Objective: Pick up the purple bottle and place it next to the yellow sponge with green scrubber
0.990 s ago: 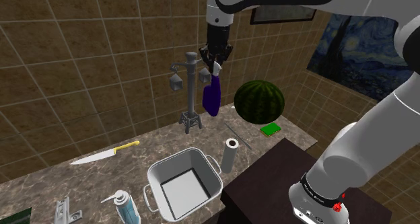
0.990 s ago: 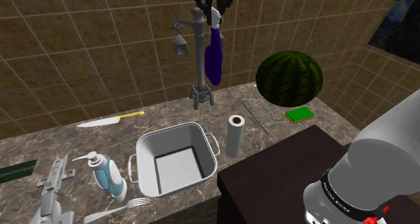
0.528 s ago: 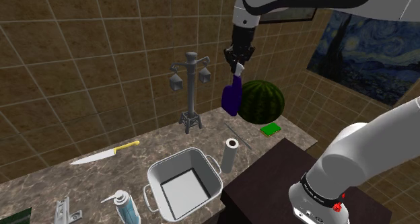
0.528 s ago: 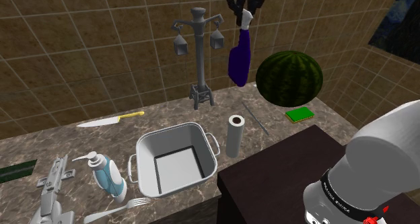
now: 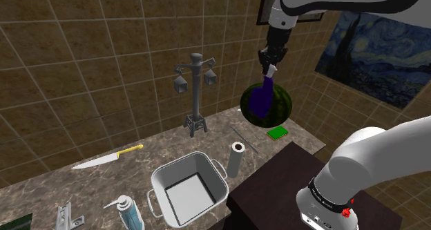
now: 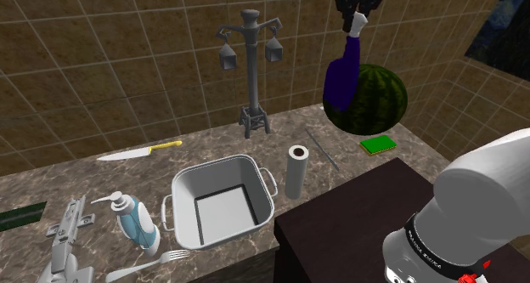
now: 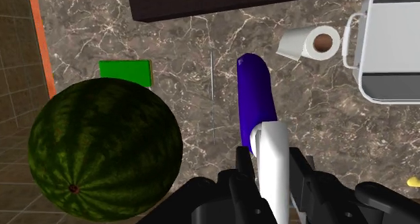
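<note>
- Our pincer (image 5: 269, 65) grips the purple bottle (image 5: 260, 101) by its white top.
- The bottle has left the grey stand (image 5: 196, 90) and now hangs by the watermelon (image 5: 280, 106), so the sponge (image 5: 278, 132) is close.

In the shoulder view we look down over the marble counter (image 5: 76, 187) from beside our arm's base (image 5: 276, 190), at the frame's lower right, facing the tiled wall (image 5: 83, 70). Our second exterior view faces much the same way from about as near, the base again at lower right. Both share the square pot (image 6: 217, 179), paper roll (image 6: 296, 171) and watermelon (image 6: 378, 99). Our wrist view looks straight down along the purple bottle (image 7: 256, 101), close above these three.
</note>
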Controlling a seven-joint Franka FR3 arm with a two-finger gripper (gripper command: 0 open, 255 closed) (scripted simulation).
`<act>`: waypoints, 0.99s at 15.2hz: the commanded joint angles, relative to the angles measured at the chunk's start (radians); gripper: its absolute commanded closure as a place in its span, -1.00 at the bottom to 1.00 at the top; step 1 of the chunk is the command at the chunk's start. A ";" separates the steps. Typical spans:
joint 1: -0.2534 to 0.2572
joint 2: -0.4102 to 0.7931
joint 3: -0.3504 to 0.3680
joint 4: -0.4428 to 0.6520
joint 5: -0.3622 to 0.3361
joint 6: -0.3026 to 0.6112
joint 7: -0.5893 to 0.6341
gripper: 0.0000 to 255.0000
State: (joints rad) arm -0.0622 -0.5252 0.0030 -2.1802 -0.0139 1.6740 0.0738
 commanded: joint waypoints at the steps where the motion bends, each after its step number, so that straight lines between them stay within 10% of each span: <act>1: -0.016 -0.047 -0.035 -0.040 -0.017 -0.006 -0.046 1.00; 15: -0.136 -0.183 -0.302 -0.101 -0.186 -0.057 -0.366 1.00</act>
State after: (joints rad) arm -0.1892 -0.7066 -0.2764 -2.2888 -0.1848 1.6238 -0.2642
